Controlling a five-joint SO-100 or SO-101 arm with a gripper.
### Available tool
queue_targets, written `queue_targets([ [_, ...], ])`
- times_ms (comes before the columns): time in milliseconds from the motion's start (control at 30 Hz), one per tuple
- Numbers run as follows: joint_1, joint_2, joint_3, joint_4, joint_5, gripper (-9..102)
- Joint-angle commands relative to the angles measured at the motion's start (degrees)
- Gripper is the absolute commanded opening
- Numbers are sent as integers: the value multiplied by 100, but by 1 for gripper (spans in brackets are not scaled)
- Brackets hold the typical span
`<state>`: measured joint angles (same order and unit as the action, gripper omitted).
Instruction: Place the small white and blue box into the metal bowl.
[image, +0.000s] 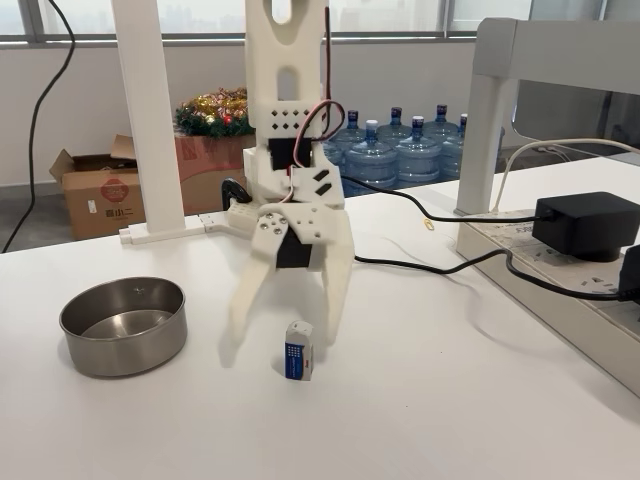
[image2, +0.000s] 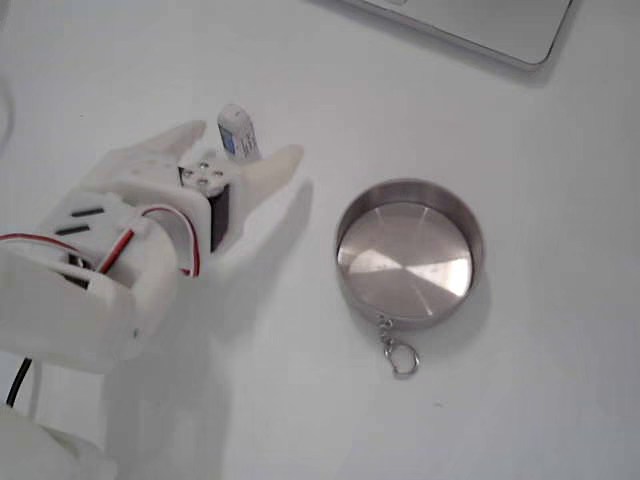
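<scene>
White bench (image: 420, 420) fills most of what we see, with an office room behind it in a fixed view: a row of blue water bottles (image: 400, 150) stands on the floor at the far side, a cardboard box (image: 100, 195) sits far left with a festive wreath (image: 215, 112) just beside it, and windows run along the back wall. On the right of that view a black power adapter (image: 585, 225) is plugged into a white power strip (image: 560, 290), and a black cable (image: 440, 265) trails from there toward the arm.

We find the white arm reaching down near the middle of the bench, its hand (image: 287, 325) spread wide, both fingers pointing at the surface with nothing between them. The small white and blue box (image: 298, 351) stands upright on the bench just near of the fingertips, closer to the right finger (image: 337, 300) in this view, its blue face toward the camera. We cannot tell whether the finger touches it.

Left of the hand in the same view, well apart from the box, sits the metal bowl (image: 123, 345). Looking down in the other fixed view, the bowl (image2: 470, 225) lies to the right of the hand (image2: 240, 155), and the box (image2: 238, 133) sits between the open fingertips. A small key ring (image2: 400, 358) hangs from the bowl's near rim.
</scene>
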<state>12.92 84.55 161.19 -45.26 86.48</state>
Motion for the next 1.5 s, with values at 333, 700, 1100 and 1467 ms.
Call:
queue_targets([
  [333,0,-352,-624,-141,18,37],
  [700,-35,-870,-1090,-141,18,37],
  [1100,44,-826,-993,-149,9,24],
  [1467,62,-861,-932,-149,9,24],
])
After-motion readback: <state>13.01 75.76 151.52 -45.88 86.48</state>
